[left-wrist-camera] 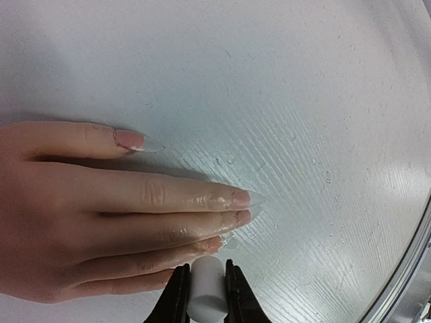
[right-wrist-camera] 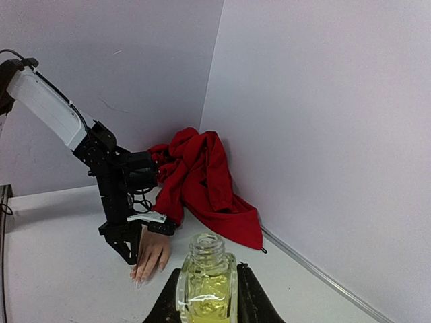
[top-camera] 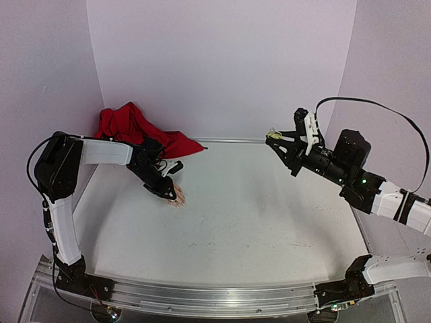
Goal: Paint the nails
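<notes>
The mannequin hand (left-wrist-camera: pixel 81 215) lies flat on the white surface (left-wrist-camera: pixel 303 101), and its long, pale nails (left-wrist-camera: pixel 246 198) touch the surface. The red sleeve (top-camera: pixel 135 128) is bunched behind the hand against the back wall. The left gripper (left-wrist-camera: pixel 205 286) is clamped on a white cylinder (left-wrist-camera: pixel 205 303) just beside the nearest fingertip. Well apart from the hand, on the far side of the surface, the right gripper (right-wrist-camera: pixel 209 296) squeezes an uncapped yellowish bottle (right-wrist-camera: pixel 205 276).
</notes>
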Controlling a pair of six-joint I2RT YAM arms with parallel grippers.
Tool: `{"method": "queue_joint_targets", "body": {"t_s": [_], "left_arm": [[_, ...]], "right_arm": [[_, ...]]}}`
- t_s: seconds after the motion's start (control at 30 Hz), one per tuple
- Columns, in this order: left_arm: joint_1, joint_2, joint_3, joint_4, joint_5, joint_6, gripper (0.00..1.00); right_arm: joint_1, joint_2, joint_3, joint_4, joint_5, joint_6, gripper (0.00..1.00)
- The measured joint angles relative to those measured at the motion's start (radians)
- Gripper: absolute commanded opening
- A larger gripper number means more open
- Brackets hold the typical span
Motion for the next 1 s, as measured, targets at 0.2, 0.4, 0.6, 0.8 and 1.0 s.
{"method": "queue_joint_targets", "body": {"t_s": [0.2, 0.4, 0.6, 0.8, 1.0], "left_arm": [[0.000, 0.000, 0.000, 0.000, 0.013, 0.000, 0.00], [0.000, 0.002, 0.000, 0.000, 0.027, -0.001, 0.00], [0.000, 0.011, 0.005, 0.000, 0.042, -0.004, 0.00], [0.000, 0.018, 0.008, 0.000, 0.046, -0.008, 0.00], [-0.002, 0.018, 0.008, 0.000, 0.050, -0.008, 0.00]], "right_arm": [[0.000, 0.004, 0.000, 0.000, 0.000, 0.000, 0.00], [0.000, 0.008, 0.000, 0.000, -0.002, 0.000, 0.00], [0.000, 0.008, 0.000, 0.000, -0.002, 0.000, 0.00], [0.000, 0.011, 0.000, 0.000, -0.003, 0.000, 0.00], [0.000, 0.011, 0.000, 0.000, -0.003, 0.000, 0.00]]}}
